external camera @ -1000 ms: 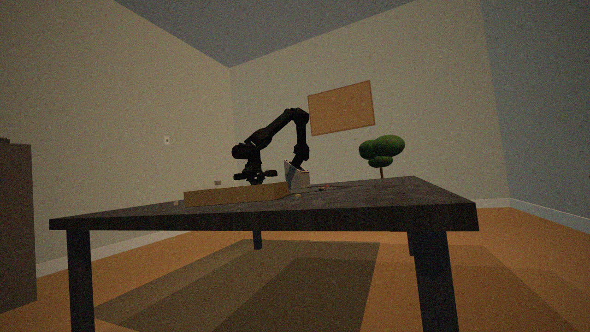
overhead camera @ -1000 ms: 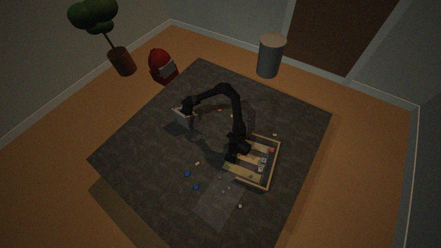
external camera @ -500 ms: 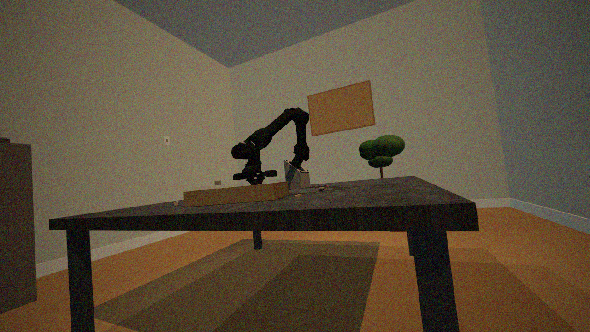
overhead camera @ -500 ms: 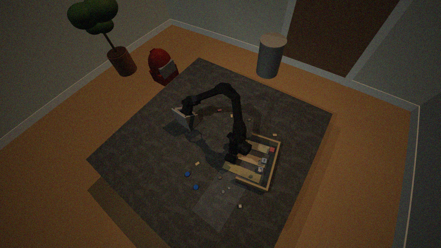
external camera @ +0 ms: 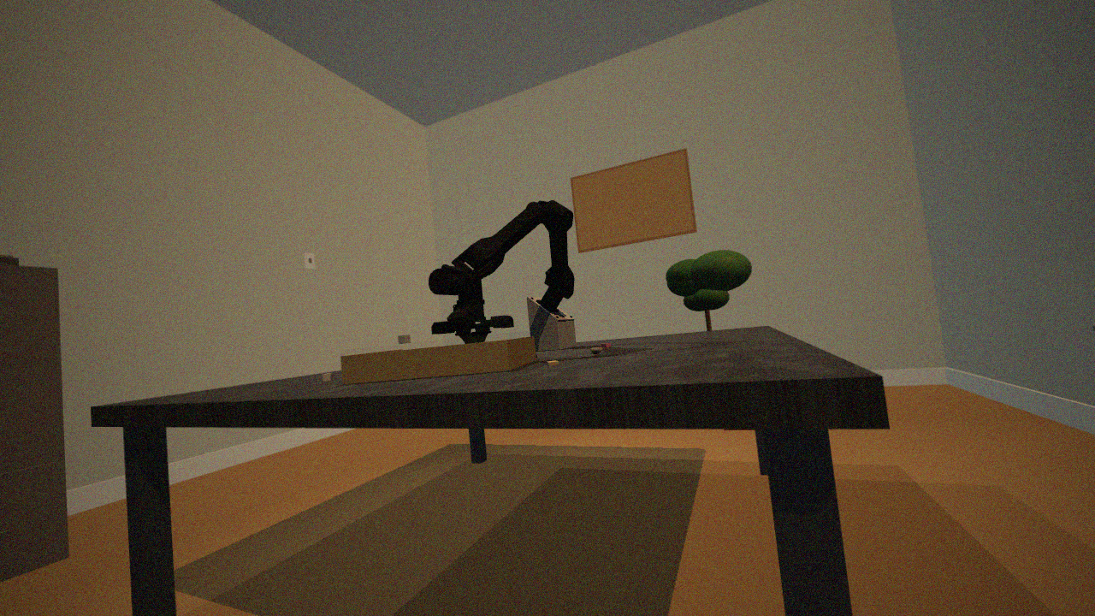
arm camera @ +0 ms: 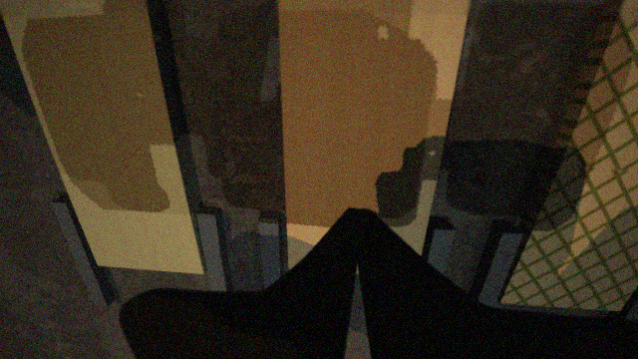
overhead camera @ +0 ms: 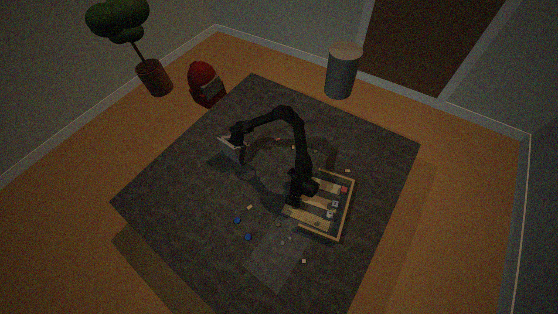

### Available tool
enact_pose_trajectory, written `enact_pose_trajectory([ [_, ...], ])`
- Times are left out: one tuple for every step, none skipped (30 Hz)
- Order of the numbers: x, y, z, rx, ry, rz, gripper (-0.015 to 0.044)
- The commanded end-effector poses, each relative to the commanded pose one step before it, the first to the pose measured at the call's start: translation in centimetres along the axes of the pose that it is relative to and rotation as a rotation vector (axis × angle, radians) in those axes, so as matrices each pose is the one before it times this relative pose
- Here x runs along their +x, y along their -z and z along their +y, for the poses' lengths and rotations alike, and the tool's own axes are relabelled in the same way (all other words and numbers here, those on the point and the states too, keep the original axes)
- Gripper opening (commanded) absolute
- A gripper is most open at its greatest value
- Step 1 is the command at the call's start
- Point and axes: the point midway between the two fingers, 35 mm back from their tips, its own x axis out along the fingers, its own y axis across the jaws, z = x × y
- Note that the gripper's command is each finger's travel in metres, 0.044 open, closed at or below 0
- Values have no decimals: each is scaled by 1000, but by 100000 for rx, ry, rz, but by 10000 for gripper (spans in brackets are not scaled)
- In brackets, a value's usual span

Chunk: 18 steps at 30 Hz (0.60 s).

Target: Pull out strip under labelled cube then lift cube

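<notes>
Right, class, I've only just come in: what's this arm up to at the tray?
The arm reaches down over the near end of a wooden tray on the table. The tray holds three strips side by side, with small cubes at the far ends. The gripper is shut with nothing in it, its tips at the near end of the middle strip. A labelled cube sits at that strip's far end, not yet picked up.
</notes>
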Motion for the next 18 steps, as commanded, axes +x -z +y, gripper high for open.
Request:
enact_pose_trajectory([
  [534, 530, 86, 391, -812, 831, 0],
  [4, 161, -12, 7, 1, 9, 0],
  [6, 161, -11, 7, 1, 8, 0],
  [6, 162, -10, 7, 1, 9, 0],
  [6, 167, -10, 7, 0, 9, 0],
  [6, 168, -9, 7, 0, 9, 0],
  [7, 156, -7, 7, 0, 8, 0],
  [7, 156, -6, 7, 0, 8, 0],
  [7, 144, -4, 6, 0, 8, 0],
  [7, 146, -4, 6, 0, 8, 0],
  [7, 141, -3, 6, 0, 7, 0],
  [7, 146, -2, 6, 0, 8, 0],
  [7, 142, -2, 6, 0, 7, 0],
  [7, 147, -2, 6, 0, 8, 0],
  [7, 142, -1, 6, 0, 7, 0],
  [7, 146, -1, 6, 0, 8, 0],
  [8, 164, -1, 7, 0, 9, 0],
  [8, 169, 0, 7, 0, 9, 0],
])
